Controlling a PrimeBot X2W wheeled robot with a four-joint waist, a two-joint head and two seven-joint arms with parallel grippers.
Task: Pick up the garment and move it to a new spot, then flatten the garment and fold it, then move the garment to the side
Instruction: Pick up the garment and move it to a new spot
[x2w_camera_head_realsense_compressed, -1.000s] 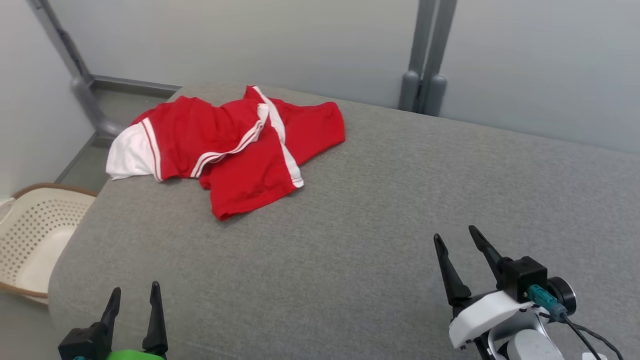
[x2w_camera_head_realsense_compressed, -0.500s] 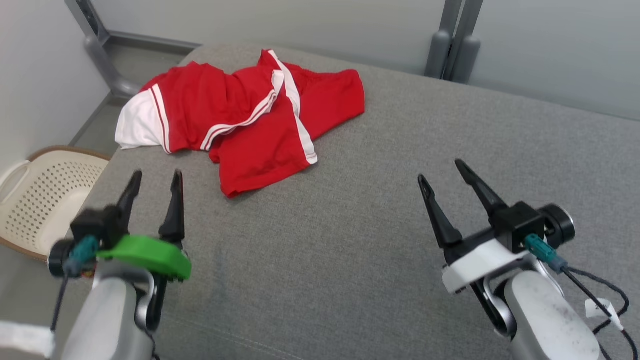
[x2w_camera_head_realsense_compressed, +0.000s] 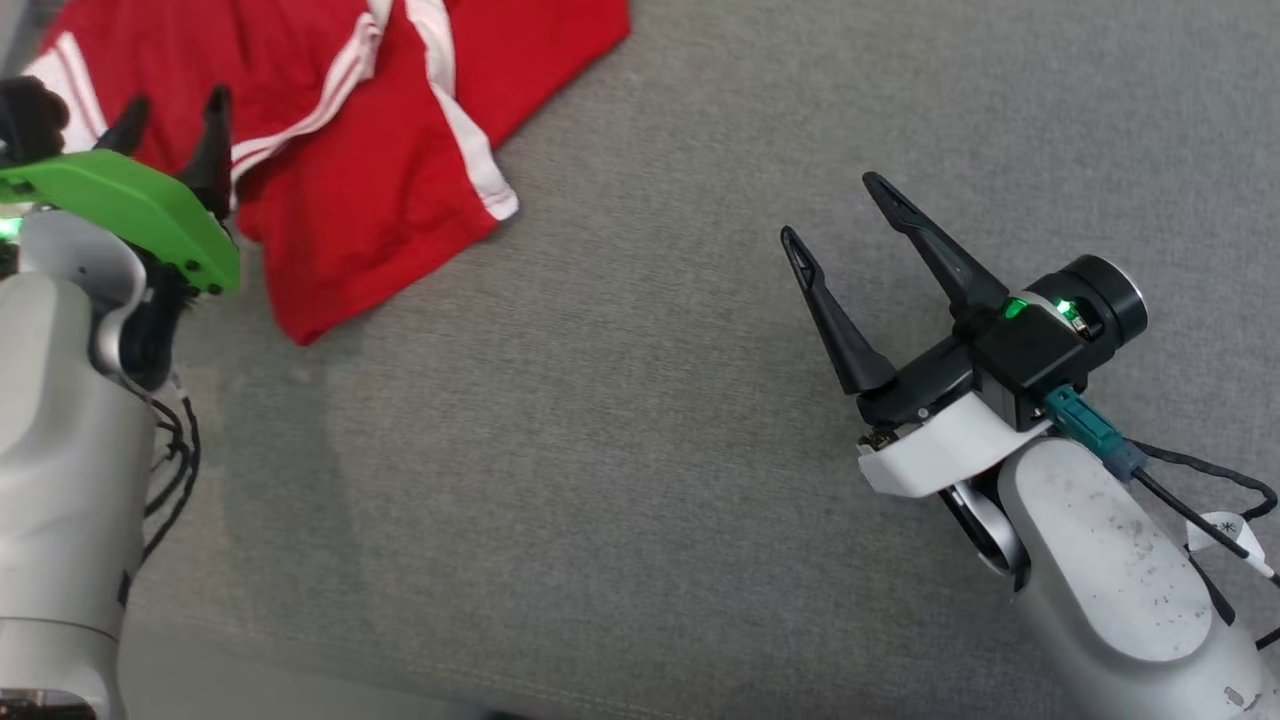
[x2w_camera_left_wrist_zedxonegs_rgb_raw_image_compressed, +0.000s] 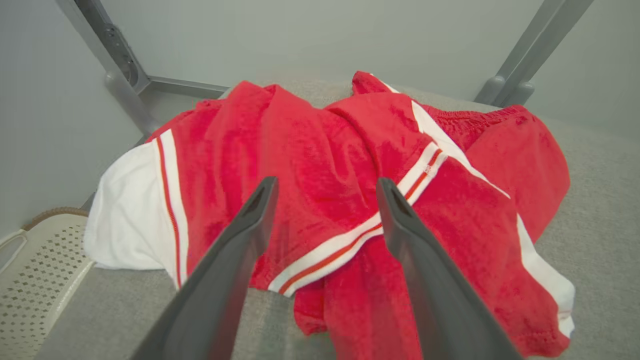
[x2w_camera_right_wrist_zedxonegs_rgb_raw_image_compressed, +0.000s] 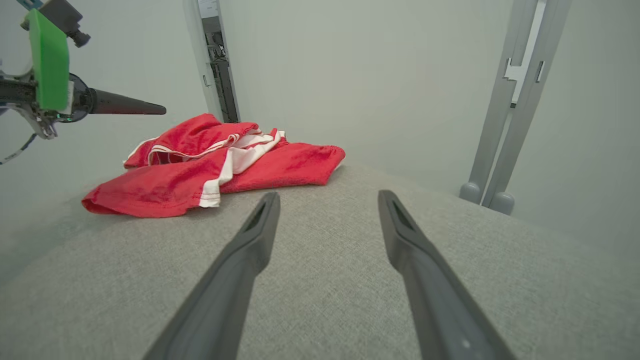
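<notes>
The garment is a crumpled pair of red shorts with white stripes, lying at the far left of the grey cushion. My left gripper hovers over its left part, fingers spread and empty; in the left wrist view the garment shows between and beyond the two dark fingers. My right gripper is open above bare cushion, well to the right of the cloth. From the right wrist the garment lies ahead to the left, with the left gripper above it.
The grey cushion spreads wide around the right gripper. A perforated cream basket sits below the cushion's left edge. Grey metal posts and a pale wall stand behind the cushion.
The head camera has tilted down and closer. My left gripper has reached forward over the garment's left side. My right gripper has moved forward a little. Both stay open.
</notes>
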